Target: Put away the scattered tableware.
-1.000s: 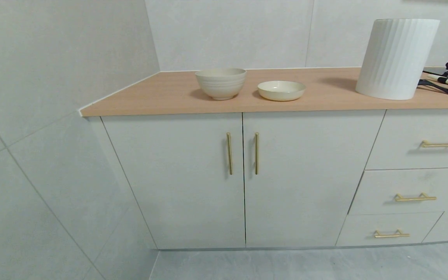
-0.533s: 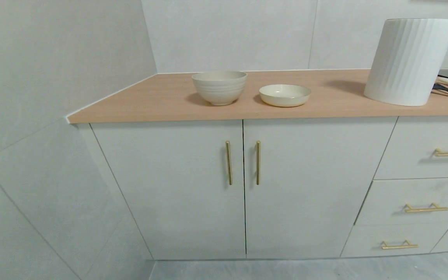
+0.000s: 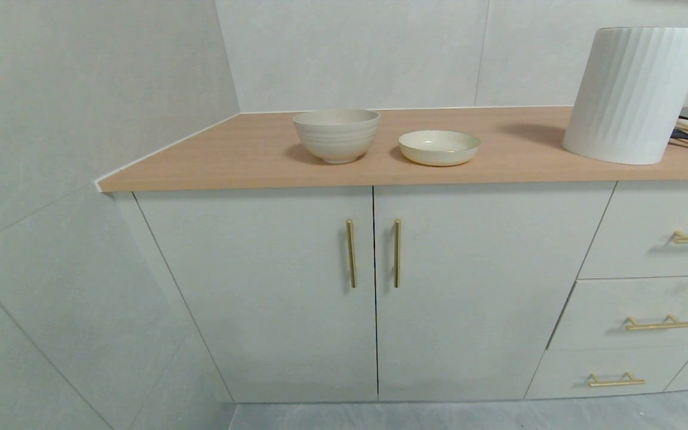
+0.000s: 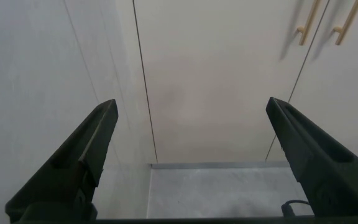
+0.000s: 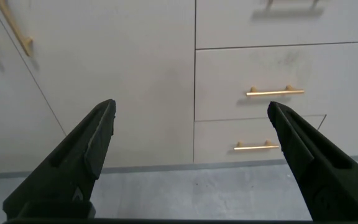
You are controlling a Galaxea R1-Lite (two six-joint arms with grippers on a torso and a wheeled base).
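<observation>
We see ribbed bowl (image 3: 336, 134) on wooden countertop (image 3: 230, 155), near front edge. Shallow dish (image 3: 439, 147) sits just beside it to right, not touching. Farther right, well apart, stands tall white ribbed container (image 3: 636, 95). Below, cabinet doors (image 3: 260, 286) closed. Our left gripper (image 4: 191, 107) has fingers spread wide, empty, low before the doors. Our right gripper (image 5: 191, 107) is likewise wide, empty, before drawers (image 5: 278, 81).

The right gripper (image 5: 190, 107) was spread wide, its two dark fingers (image 5: 79, 162) slanting in from the frame's corners. Between them, mid-frame, a pale cabinet door (image 5: 117, 68) stood beside stacked drawers (image 5: 278, 68) with gold bar handles (image 5: 275, 92). Two gold door handles (image 5: 16, 30) crossed one frame corner. Grey floor (image 5: 191, 186) met the cabinet's foot.
</observation>
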